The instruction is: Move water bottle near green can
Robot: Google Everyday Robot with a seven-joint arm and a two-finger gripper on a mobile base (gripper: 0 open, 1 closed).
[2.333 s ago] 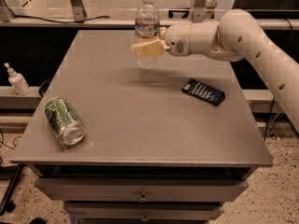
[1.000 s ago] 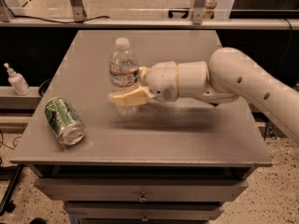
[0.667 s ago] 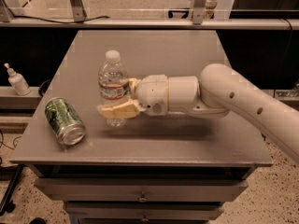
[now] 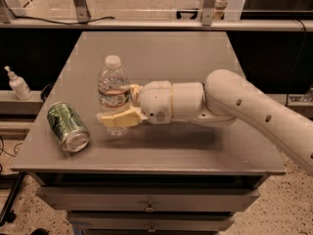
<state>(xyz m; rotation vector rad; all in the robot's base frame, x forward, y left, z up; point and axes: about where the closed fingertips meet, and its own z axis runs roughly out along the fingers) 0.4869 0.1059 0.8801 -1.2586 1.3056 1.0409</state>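
Note:
The water bottle is clear ribbed plastic with a white cap and a white-and-red label band. It stands upright at the front left of the grey table. My gripper reaches in from the right and is shut on the bottle's lower half, with a cream finger in front of it. The bottle's base is at or just above the tabletop; I cannot tell which. The green can lies on its side near the table's front left corner, a short gap left of the bottle.
A small white pump bottle stands on a shelf off the table's left side. My white arm spans the table's right half. Drawers sit below the front edge. A metal rail runs behind the table.
My gripper has carried the water bottle from the table's far middle toward the front left, close to the green can. The can has not moved. The dark object on the right is now hidden.

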